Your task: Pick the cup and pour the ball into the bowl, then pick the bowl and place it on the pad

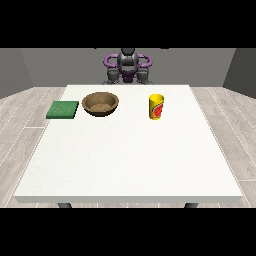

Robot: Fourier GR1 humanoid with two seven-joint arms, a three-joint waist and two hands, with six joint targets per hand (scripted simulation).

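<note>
Front view: round wooden bowl (100, 104), yellow cylindrical cup (156, 107), flat green pad (63, 110); fingers' state indiscernible.

The broad rectangular desk (125, 160) is plain white with a faint speckle, and the plank floor (20, 115) around it is pale grey-beige with thin seams. At ten o'clock lies a flat square pad (63, 110) of solid dark green; beside it the round wooden bowl (100, 104) is mid-brown, mottled inside. At one o'clock the cylindrical cup (156, 107) is bright yellow with a red-and-green picture on its side, and at twelve o'clock the robot (128, 67) is grey and black with purple hoops.
</note>
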